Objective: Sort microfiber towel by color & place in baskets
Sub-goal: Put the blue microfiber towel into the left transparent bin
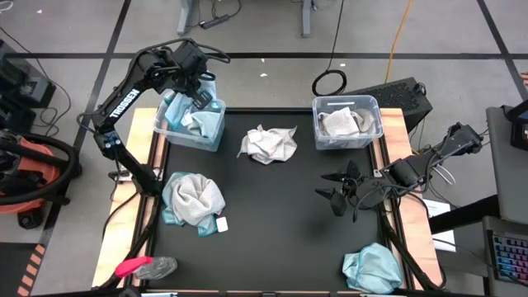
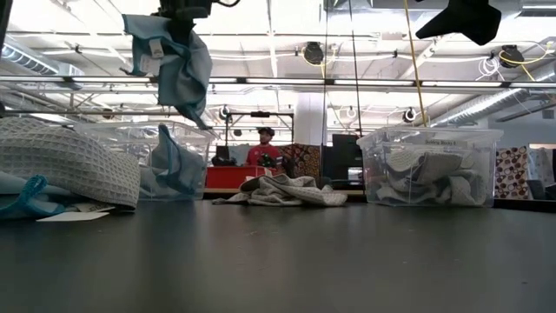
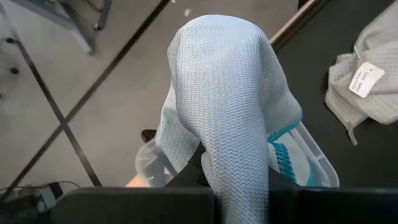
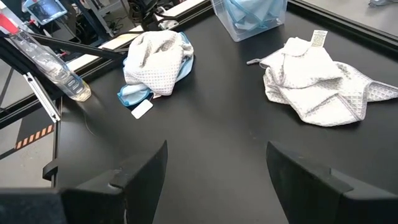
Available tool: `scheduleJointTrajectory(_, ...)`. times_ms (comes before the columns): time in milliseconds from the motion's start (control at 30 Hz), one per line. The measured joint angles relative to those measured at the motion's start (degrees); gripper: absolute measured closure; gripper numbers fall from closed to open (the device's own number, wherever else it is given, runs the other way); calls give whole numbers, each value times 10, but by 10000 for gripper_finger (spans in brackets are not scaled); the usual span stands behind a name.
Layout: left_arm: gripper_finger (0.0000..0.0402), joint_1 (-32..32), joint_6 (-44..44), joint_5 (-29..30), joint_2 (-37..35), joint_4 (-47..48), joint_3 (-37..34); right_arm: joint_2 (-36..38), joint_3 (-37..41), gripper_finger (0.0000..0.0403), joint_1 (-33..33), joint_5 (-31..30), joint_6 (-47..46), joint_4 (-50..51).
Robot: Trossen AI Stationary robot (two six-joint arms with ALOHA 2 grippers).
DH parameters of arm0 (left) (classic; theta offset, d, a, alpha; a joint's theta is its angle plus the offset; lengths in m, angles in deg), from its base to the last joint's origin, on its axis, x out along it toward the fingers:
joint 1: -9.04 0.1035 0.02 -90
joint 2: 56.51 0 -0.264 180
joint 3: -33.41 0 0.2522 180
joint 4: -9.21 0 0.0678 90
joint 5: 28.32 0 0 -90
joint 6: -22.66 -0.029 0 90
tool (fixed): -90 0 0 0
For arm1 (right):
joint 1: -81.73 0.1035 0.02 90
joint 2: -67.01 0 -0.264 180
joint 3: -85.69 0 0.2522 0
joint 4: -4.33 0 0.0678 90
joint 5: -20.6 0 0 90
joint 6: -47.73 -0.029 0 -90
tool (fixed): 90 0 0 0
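Where draped teal towel [image 3: 230, 106] hides clamped left gripper [image 3: 208, 171], right gripper [image 4: 214, 180] wide, empty.

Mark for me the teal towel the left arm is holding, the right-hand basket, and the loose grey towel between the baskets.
teal towel [image 2: 178, 61], low view, hanging fold.
right-hand basket [image 1: 373, 106], high view, rim corner.
loose grey towel [image 1: 268, 144], high view, crumpled middle.

teal-blue waffle-weave towel [image 3: 230, 106], grey-white towel [image 1: 268, 143], clear baskets [image 1: 345, 106], black table [image 1: 280, 223]

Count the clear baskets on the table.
2: left basket at the far left corner, under the left gripper; right basket at the far right corner. None looks hidden.
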Motion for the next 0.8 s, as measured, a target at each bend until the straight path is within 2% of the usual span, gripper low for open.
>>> scheduleJointTrajectory(800, 393, 67, 9, -76, 0, -1, -113, 0, 0, 138, 0, 0, 0, 0)
